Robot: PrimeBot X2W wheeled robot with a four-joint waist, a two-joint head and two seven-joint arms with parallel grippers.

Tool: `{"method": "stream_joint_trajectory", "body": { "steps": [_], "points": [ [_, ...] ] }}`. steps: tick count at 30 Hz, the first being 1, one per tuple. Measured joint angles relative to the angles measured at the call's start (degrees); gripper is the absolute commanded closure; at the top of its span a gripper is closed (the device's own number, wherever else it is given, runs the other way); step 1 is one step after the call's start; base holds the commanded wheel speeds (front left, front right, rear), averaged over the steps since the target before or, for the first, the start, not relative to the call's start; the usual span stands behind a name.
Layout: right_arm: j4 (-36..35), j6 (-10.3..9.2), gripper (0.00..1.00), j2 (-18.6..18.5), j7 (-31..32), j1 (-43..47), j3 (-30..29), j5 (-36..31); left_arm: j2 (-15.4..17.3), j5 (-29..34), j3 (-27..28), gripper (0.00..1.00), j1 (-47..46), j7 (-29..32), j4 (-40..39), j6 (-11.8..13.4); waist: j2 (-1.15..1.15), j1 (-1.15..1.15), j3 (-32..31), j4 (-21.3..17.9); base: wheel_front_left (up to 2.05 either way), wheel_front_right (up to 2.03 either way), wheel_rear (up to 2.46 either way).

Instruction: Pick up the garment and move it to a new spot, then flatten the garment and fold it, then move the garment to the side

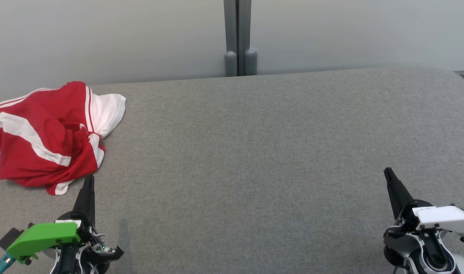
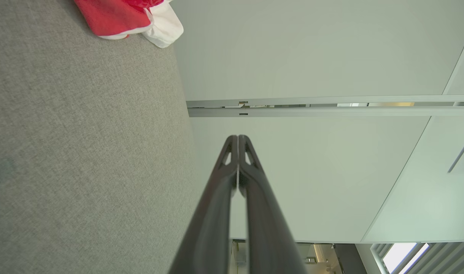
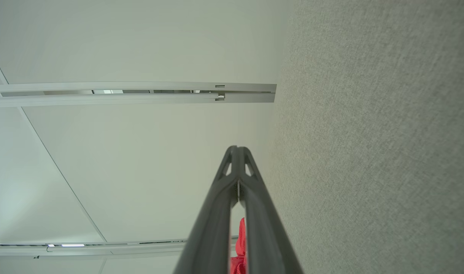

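A crumpled red garment (image 1: 45,140) with white stripes and white panels lies in a heap at the far left of the grey fabric table (image 1: 255,152). My left gripper (image 1: 89,180) sits just below the heap's lower right edge, fingers pressed together and empty. The left wrist view catches a corner of the garment (image 2: 129,19) at its top left, well away from my left gripper (image 2: 238,139). My right gripper (image 1: 388,173) rests at the lower right, shut and empty, far from the cloth. In the right wrist view my right gripper (image 3: 237,149) shows tips touching, with a sliver of the garment (image 3: 240,247) between the fingers' bases.
A pale wall with a grey vertical post (image 1: 239,38) stands behind the table's far edge. The table's right end curves away near the far right corner (image 1: 456,76). Bare grey fabric spreads between the two grippers.
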Motion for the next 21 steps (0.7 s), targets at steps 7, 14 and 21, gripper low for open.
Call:
{"method": "stream_joint_trajectory", "body": {
  "steps": [7,14,21],
  "points": [
    [0.0,0.00,1.00,0.0,0.0,0.0,0.0,0.0,0.0,0.0,0.0,1.00,0.0,0.0,0.0,0.0,0.00,0.00,0.0,0.0,0.00,0.00,0.00],
    [0.0,0.00,1.00,0.0,0.0,0.0,0.0,0.0,0.0,0.0,0.0,1.00,0.0,0.0,0.0,0.0,0.00,0.00,0.0,0.0,0.00,0.00,0.00],
    [1.7,-0.01,0.00,0.6,-0.1,1.6,0.1,0.0,-0.4,0.0,-0.2,0.00,1.4,-0.1,1.9,0.0,0.00,0.00,0.0,0.0,0.00,0.00,0.00]
  ]
}}
